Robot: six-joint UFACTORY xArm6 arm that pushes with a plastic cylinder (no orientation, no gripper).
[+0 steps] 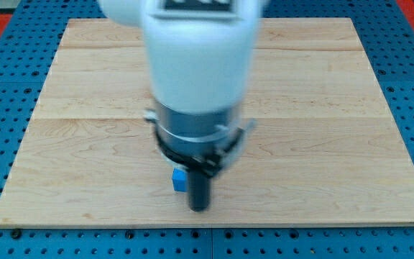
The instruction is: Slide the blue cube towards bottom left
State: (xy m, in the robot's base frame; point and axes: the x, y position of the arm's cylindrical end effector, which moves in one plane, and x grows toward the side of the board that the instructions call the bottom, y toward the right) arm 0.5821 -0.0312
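A small blue cube (179,180) sits on the wooden board (322,129), low and a little left of the view's centre. My dark rod comes down from the white arm body (196,65) and its tip (200,208) rests on the board just right of and slightly below the cube, touching or nearly touching its right side. The arm's body hides the board behind it, and part of the cube's upper right edge is covered by the rod's collar.
The board lies on a blue pegboard (6,57) that frames it on all sides. The board's bottom edge (214,226) is close under the tip. No other blocks show.
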